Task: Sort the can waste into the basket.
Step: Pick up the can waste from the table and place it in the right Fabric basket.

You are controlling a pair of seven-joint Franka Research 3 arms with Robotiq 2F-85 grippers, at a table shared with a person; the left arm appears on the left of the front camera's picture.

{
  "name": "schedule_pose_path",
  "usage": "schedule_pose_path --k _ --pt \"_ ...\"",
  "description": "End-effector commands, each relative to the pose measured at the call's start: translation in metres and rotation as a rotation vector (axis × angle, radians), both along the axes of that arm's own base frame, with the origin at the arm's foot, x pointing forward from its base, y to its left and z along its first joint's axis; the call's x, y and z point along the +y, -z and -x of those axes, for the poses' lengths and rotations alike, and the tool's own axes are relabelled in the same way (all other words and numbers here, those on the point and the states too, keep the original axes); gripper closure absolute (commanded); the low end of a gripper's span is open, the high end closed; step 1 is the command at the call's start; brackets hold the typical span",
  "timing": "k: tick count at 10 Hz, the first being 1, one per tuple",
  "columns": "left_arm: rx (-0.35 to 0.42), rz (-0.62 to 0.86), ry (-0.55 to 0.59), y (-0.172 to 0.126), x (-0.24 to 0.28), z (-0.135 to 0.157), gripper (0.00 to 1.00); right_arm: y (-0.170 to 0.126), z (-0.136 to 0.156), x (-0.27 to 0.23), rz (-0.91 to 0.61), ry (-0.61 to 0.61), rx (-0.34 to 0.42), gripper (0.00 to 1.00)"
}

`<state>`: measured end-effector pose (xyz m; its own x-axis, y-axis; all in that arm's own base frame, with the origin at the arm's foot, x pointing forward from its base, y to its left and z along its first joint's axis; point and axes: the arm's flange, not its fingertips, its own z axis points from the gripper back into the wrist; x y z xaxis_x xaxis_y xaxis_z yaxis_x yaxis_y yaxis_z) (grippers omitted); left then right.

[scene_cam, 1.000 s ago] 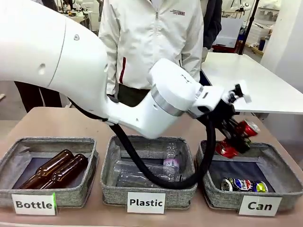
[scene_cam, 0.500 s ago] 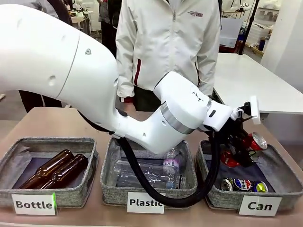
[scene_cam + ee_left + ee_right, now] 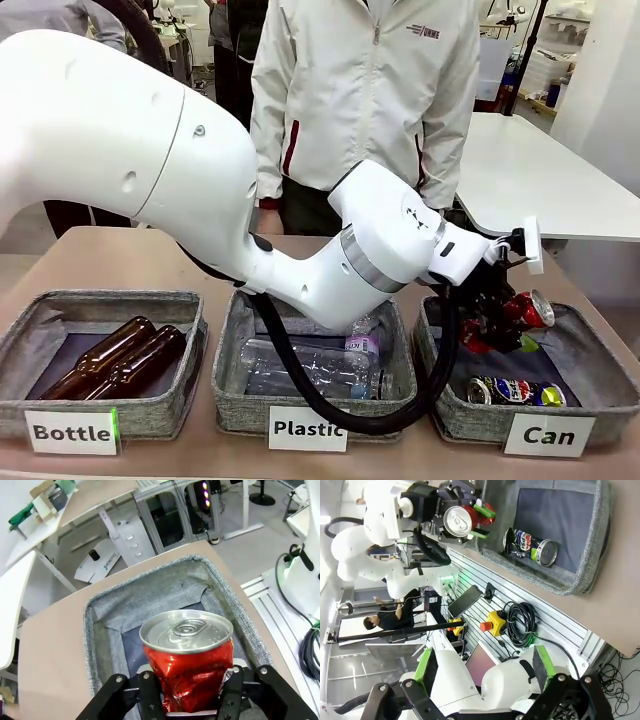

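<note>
Left end effector (image 3: 189, 700) around crumpled red can (image 3: 189, 667), grey fabric basket (image 3: 150, 592)

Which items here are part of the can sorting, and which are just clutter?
Job:
- red can, between the left hand's fingers above the basket
- blue-silver can, already in the basket
- Can basket

Lying about:
- brown bottles in the Bottle basket
- plastic bottles in the Plastic basket
</note>
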<state>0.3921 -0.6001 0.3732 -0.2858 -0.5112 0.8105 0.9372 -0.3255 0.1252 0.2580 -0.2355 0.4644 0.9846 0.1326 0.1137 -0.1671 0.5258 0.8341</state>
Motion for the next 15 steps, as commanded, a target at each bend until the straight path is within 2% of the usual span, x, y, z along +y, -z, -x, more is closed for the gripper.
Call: schedule_pose_path --k 1,6,7,8,9,10,11,12,13,14,15 --pt "0.009 -0.003 -0.012 -0.005 -0.003 0.002 0.0 -0.003 -0.001 -0.001 -0.005 -0.005 0.004 0.0" --pt "0.049 0.031 -0.012 -0.023 0.017 -0.003 0.0 -0.003 -0.001 -0.001 -0.005 -0.005 0.004 0.0" --pt "0.065 0.038 -0.03 -0.036 0.033 -0.009 0.0 -0.003 -0.001 -0.001 -0.005 -0.005 0.004 0.0" --pt "0.141 -0.008 -0.019 -0.055 0.062 -0.012 0.0 -0.003 -0.001 -0.001 -0.005 -0.005 0.004 0.0" --pt "0.171 -0.068 -0.039 -0.075 0.102 -0.018 0.0 -0.003 -0.001 -0.001 -0.005 -0.005 0.004 0.0" --pt "0.233 -0.083 -0.108 -0.092 0.152 -0.02 0.0 0.0 0.0 0.0 0.0 0.0 0.0 0.0" --pt "0.312 -0.09 -0.178 -0.104 0.195 -0.02 0.0 -0.006 -0.028 0.02 -0.025 -0.014 -0.015 0.0" --pt "0.455 -0.08 -0.226 -0.117 0.236 -0.02 0.0 -0.01 -0.056 0.046 -0.059 -0.071 -0.063 0.0" --pt "0.651 -0.095 -0.25 -0.13 0.28 -0.02 0.0 -0.011 -0.084 0.076 -0.1 -0.124 -0.11 0.0" --pt "0.741 -0.045 -0.403 -0.142 0.34 -0.029 0.0 -0.005 -0.112 0.112 -0.129 -0.153 -0.128 0.0" --pt "0.81 0.022 -0.536 -0.15 0.399 -0.035 0.0 0.001 -0.128 0.147 -0.164 -0.183 -0.141 0.0"
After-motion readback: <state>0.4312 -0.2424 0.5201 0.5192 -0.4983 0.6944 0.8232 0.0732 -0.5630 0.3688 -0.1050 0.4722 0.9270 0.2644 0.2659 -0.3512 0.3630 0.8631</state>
